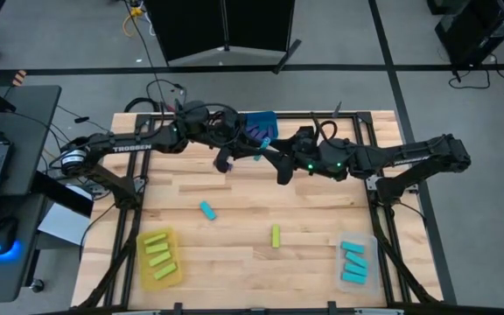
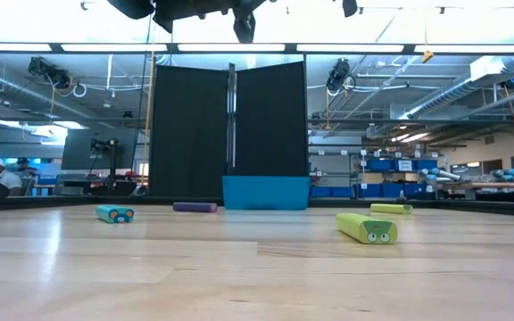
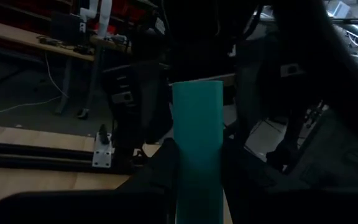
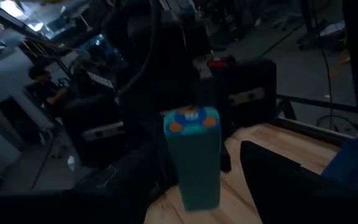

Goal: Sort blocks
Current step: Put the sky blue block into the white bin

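I am watching a small cyan oblong block [image 3: 197, 143] being pinched by the left gripper above the table's far middle, near the blue rectangular bin [image 1: 261, 125]. The left gripper [image 1: 254, 154] is clamping one end, the right gripper [image 1: 274, 163] is open around the other. It looks light, rigid and smooth, so gripping the long flat sides seems safest. The crossed arms are crowding the bin; loose blocks are lying well clear.

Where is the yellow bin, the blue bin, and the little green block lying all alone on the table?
yellow bin [image 1: 175, 273]: high view, on its right rim.
blue bin [image 2: 266, 193]: low view, on its front wall.
lone lime block [image 1: 276, 236]: high view, on the bar's middle.
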Robot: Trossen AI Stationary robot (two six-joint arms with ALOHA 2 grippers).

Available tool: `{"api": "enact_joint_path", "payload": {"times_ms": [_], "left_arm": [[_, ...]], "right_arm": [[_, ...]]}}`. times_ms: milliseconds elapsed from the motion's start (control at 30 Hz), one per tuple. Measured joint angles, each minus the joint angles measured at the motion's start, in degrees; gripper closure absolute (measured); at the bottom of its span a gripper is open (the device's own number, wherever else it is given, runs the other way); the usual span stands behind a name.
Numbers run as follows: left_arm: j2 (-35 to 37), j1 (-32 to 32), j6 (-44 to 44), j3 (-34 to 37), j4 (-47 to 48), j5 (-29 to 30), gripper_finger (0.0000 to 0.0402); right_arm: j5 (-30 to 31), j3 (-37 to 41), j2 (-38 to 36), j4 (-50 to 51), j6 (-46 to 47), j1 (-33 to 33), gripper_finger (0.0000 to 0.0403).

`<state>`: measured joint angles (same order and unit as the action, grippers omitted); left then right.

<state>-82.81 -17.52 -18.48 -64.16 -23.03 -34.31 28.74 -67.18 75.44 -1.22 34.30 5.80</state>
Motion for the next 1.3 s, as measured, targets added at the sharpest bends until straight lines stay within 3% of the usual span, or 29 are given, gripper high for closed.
{"api": "enact_joint_path", "payload": {"times_ms": [433,533,733,1067,1200,1300], "left_arm": [[0.0,0.8,-1.7,0.0,-2.9,0.4,0.0306],[0.0,1.0,-1.8,0.0,-2.9,0.6,0.0306],[0.0,1.6,-2.1,0.0,-2.5,1.7,0.0306],[0.0,1.8,-1.2,0.0,-2.4,3.1,0.0306],[0.1,1.9,2.8,-0.1,-0.1,4.5,0.0304],[0.1,2.1,6.5,-0.3,1.7,7.9,0.0256]], "right_arm": [[-0.2,0.0,0.4,-3.3,-2.2,-0.5,0.0168],[0.0,0.0,0.4,-4.6,-4.2,-0.7,0.0193],[-2.4,0.0,0.4,-5.7,-7.4,-1.6,0.0283],[-4.5,0.0,0.0,-5.9,-9.1,-1.9,0.0283],[-4.9,-0.4,-0.9,-2.5,-9.2,-1.2,0.0283],[-4.7,-3.1,-1.1,3.5,-8.9,-0.6,0.0283]]}}
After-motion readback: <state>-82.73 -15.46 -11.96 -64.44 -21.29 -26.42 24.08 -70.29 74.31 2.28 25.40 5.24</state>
